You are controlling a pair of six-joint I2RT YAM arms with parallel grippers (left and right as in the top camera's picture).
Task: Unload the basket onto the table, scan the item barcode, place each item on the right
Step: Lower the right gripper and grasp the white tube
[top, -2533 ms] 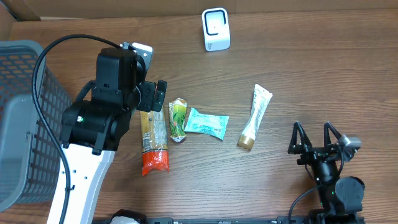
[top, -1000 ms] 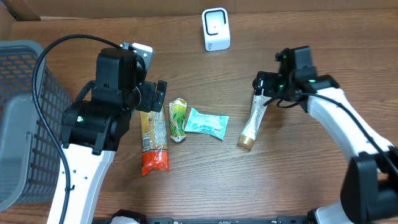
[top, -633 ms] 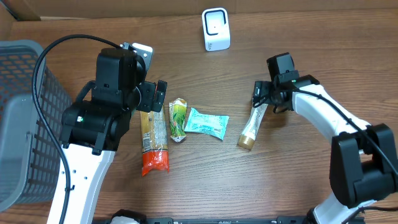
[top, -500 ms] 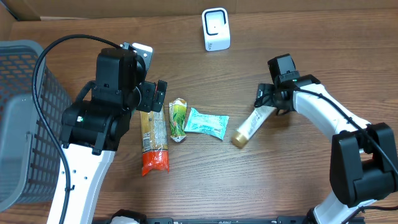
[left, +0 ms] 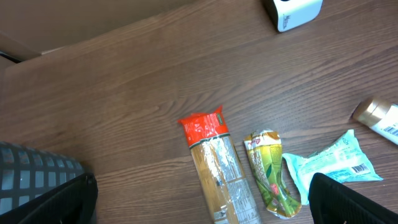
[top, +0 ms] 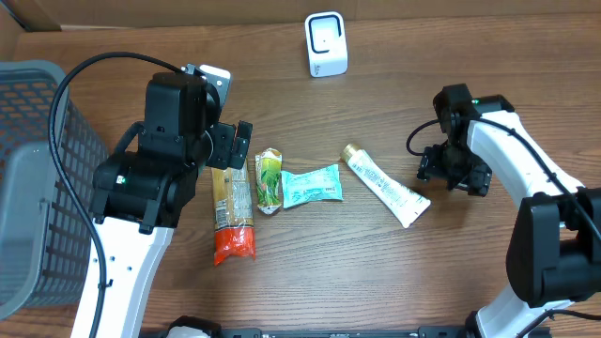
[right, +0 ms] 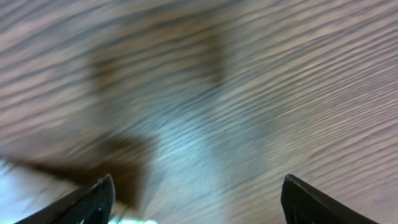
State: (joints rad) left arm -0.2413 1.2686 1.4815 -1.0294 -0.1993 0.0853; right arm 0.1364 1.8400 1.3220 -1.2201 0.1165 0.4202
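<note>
Wood-grain surface [right: 261, 74] blurs beneath right pincer [right: 198, 196], fingers apart; left pincer [left: 202, 196] spread wide; tube [left: 380, 118] cropped by frame edge.

1. Right wrist view: table [right: 249, 93] grain smeared by blur; pale patch [right: 28, 196] at lower left edge unidentifiable.
2. Left wrist view: tube [left: 379, 118] cut by right edge (gold cap end only); scanner [left: 292, 11] cropped at top; pasta pack [left: 221, 180] runs off bottom.
3. Overhead: basket [top: 66, 178] cut by left edge; left gripper [top: 232, 145] covers the pasta pack's upper end.
4. Tube print too small to read.
</note>
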